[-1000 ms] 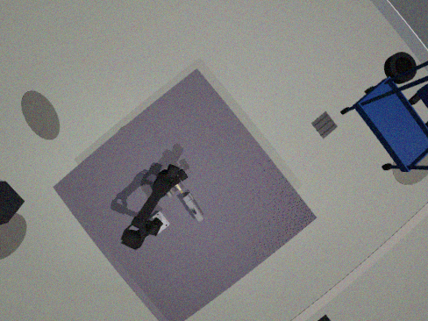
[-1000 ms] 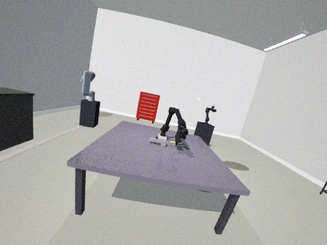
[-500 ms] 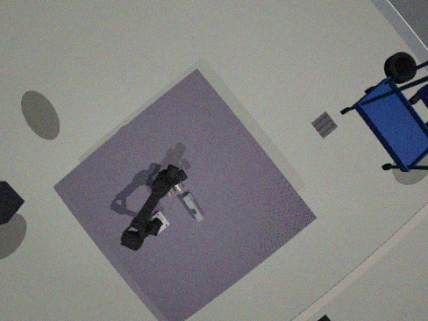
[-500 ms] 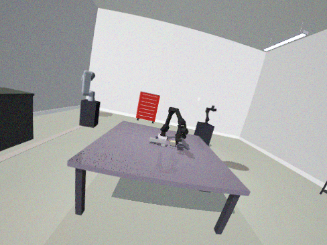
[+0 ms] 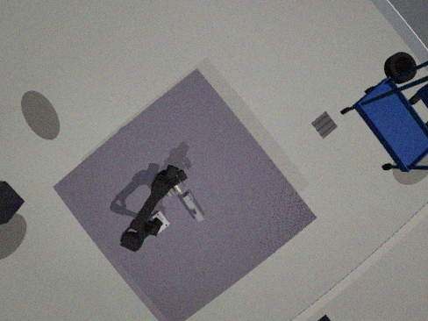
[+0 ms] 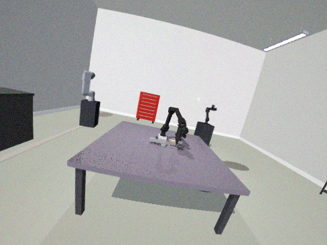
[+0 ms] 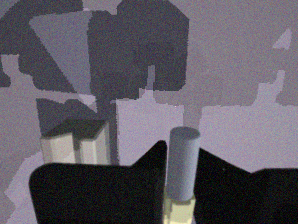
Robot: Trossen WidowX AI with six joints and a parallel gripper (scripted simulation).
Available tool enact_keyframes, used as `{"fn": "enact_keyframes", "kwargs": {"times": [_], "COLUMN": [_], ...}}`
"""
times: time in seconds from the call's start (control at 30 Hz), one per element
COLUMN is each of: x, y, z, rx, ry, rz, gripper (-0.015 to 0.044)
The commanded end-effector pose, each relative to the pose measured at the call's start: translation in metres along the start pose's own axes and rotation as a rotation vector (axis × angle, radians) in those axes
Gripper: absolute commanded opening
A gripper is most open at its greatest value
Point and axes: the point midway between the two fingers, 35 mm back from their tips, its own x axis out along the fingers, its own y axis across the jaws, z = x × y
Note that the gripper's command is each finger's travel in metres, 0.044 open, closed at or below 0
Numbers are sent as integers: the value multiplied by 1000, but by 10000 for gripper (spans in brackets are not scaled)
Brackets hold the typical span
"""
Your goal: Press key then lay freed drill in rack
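Observation:
My black gripper (image 5: 177, 181) (image 6: 178, 143) (image 7: 183, 165) is shut on the drill (image 5: 178, 189) (image 6: 172, 140) (image 7: 183, 162). In the wrist view the drill's grey round end stands up between the fingers, with a pale yellow part below it, cut off by the frame. A long pale grey holder (image 5: 197, 212) (image 6: 155, 140) lies on the table beside the gripper, roughly in line with the drill. I cannot tell whether the drill's far end is inside it. The key is too small to make out. A beige grooved block (image 7: 60, 149), seemingly the rack, stands left of the fingers in the wrist view.
The arm stands on a white base plate (image 5: 162, 219) on the purple table (image 5: 246, 184) (image 6: 134, 154). The base is close beside the pale holder. Off the table are a blue cart (image 5: 390, 124) and a red cabinet (image 6: 148, 106).

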Motion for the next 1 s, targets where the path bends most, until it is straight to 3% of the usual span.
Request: {"fn": "enact_keyframes", "kwargs": {"times": [0.0, 0.97], "x": [-3, -14], "y": [0, 7], "z": [0, 1], "rx": [0, 0], "ry": [-2, -2], "rz": [-2, -2], "gripper": [0, 0]}}
